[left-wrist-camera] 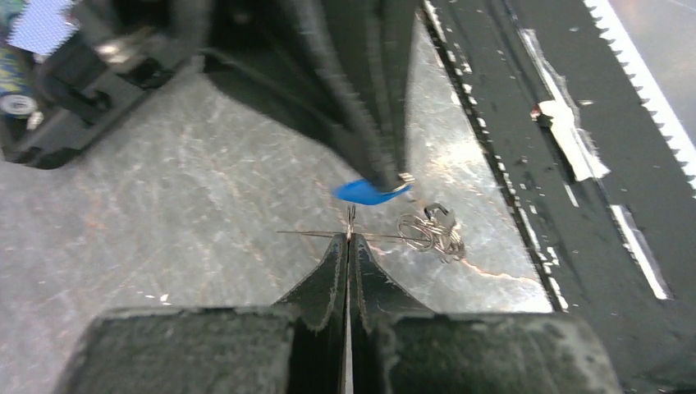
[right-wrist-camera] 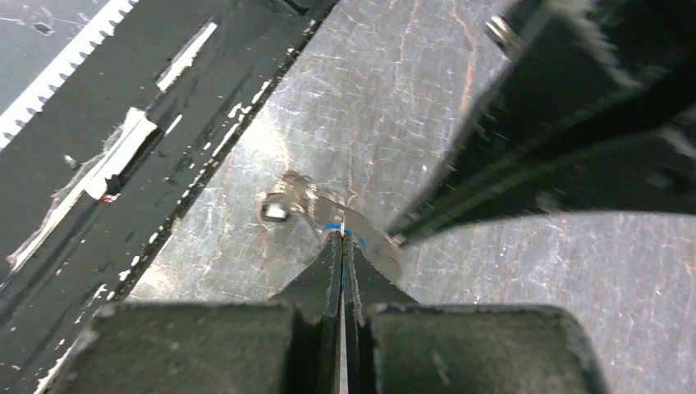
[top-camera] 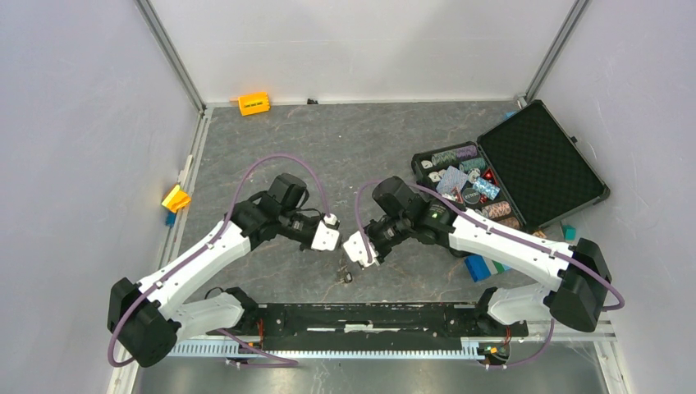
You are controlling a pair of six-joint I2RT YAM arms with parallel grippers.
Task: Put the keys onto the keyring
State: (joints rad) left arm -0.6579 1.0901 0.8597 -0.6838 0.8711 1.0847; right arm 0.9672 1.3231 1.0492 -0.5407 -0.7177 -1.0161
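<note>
Left fingers (left-wrist-camera: 328,279) pinch the keyring (right-wrist-camera: 376,246) edge-on, its length crosswise; right fingers (right-wrist-camera: 324,271) clamp blue-tagged key (left-wrist-camera: 365,193).

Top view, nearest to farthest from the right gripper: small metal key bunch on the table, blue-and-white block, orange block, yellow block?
1. Small metal key bunch, just on the near side of the right gripper.
2. Blue-and-white block, off to the right.
3. Orange block, far wall, and yellow block, left edge: too close to call.
</note>
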